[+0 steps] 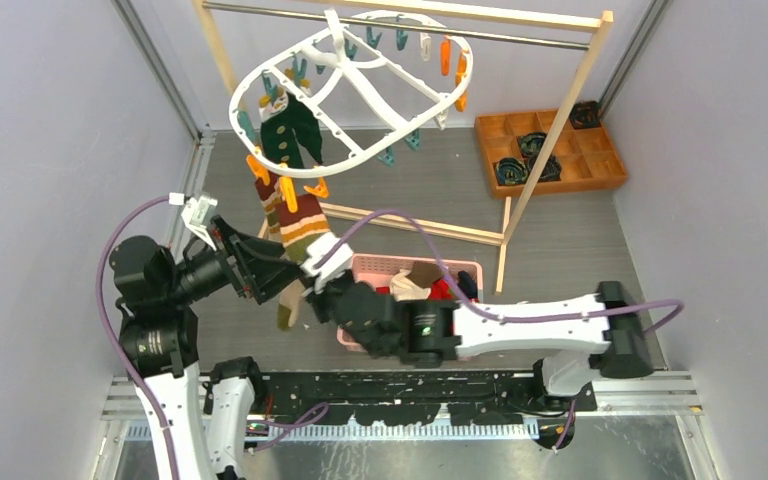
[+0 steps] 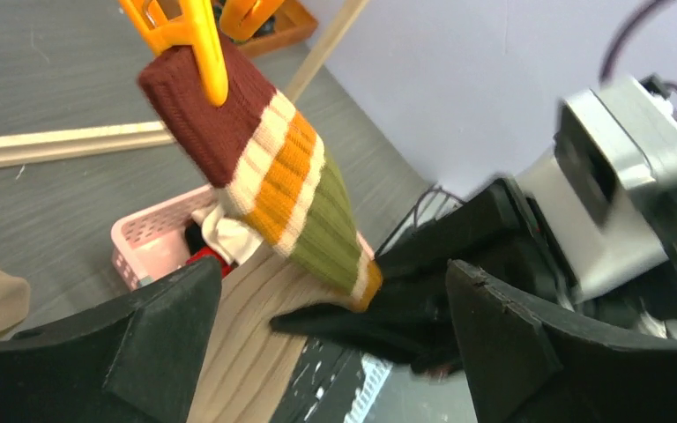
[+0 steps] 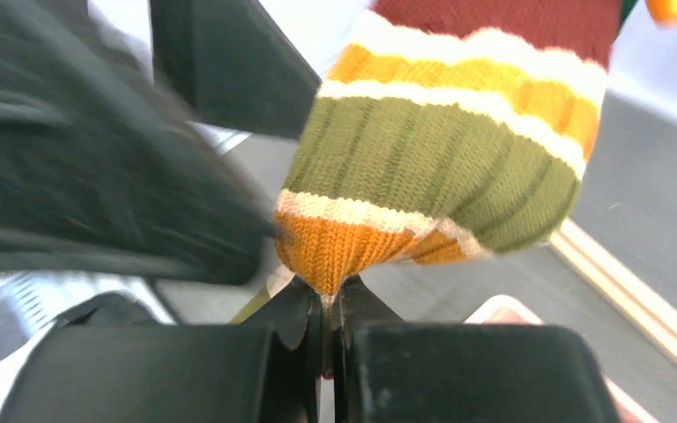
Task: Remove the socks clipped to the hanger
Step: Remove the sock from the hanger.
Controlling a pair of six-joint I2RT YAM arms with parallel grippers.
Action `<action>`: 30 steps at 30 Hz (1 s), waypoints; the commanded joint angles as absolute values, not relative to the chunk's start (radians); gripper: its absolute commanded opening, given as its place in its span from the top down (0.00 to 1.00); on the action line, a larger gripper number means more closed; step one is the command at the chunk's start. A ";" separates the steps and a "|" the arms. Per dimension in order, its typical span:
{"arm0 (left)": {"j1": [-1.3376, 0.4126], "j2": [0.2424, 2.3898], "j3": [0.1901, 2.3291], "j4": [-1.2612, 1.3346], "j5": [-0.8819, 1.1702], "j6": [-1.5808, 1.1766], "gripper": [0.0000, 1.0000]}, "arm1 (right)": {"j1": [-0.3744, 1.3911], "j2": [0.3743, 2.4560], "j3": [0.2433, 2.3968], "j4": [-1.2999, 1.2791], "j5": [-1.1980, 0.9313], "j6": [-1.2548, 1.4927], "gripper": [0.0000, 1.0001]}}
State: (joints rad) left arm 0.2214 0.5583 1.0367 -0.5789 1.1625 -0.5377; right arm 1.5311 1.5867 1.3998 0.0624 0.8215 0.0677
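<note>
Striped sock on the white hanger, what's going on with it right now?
The right gripper is shut on the striped sock's side partway down, while an orange clip holds its top to the hanger. The left gripper is open beside it, gripping nothing. A dark green sock also hangs clipped. The pink basket below holds socks.

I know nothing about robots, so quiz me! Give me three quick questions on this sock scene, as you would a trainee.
1. True or false: the striped sock is free of its orange clip.
2. Which fingers pinch the sock's side? A) left B) right C) both
3. Fill in: below the sock, other socks lie in a pink ____.
Key: 1 false, it is clipped on. 2 B, the right fingers. 3 basket.
</note>
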 commanded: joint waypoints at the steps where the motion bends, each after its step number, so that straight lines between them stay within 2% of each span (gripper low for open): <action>1: 0.218 0.641 1.132 -0.846 1.266 -0.285 0.00 | 1.411 1.356 1.236 0.077 0.427 0.385 0.99; 4: 0.218 0.662 1.164 -0.950 1.301 -0.159 0.00 | 1.384 1.264 1.146 0.074 0.283 0.443 0.99; 11: 0.218 0.609 1.087 -0.904 1.402 -0.183 0.02 | 1.358 1.098 0.999 0.138 0.096 0.517 0.99; 18: 0.218 0.578 1.007 -0.884 1.461 -0.166 0.07 | 1.336 1.108 0.986 0.249 -0.143 0.587 0.99; 30: 0.196 0.535 0.894 -0.887 1.575 -0.199 0.04 | 1.312 1.130 0.970 0.334 -0.169 0.626 0.99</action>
